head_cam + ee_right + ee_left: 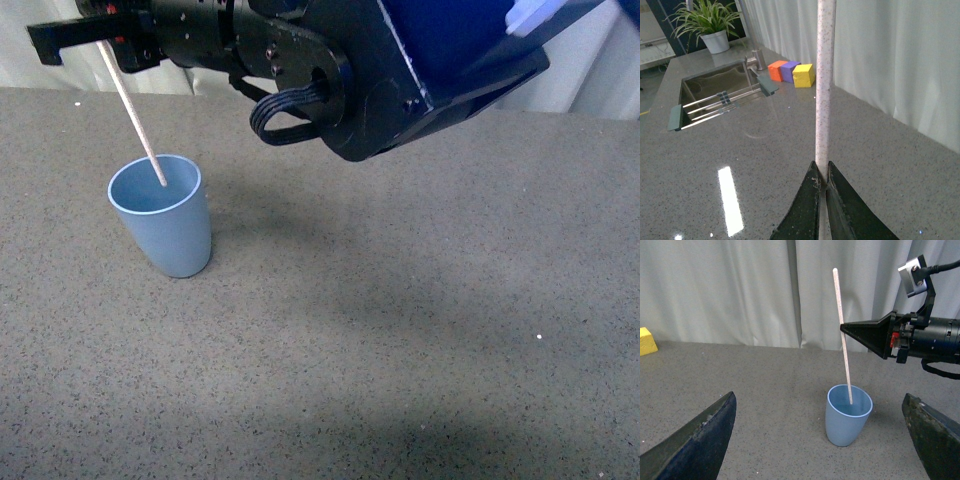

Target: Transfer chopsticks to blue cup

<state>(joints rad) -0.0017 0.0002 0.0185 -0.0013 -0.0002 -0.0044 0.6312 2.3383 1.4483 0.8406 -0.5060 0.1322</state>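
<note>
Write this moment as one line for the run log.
stage: insert | right gripper: shut on chopstick | chopstick: tilted, lower tip inside blue cup | left gripper: open, holds nothing

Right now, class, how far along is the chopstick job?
Done: the stick is lifted, its lower tip inside the cup mouth. In hand: the right claw is shut on it. Still to do: release so it rests in the cup.
</note>
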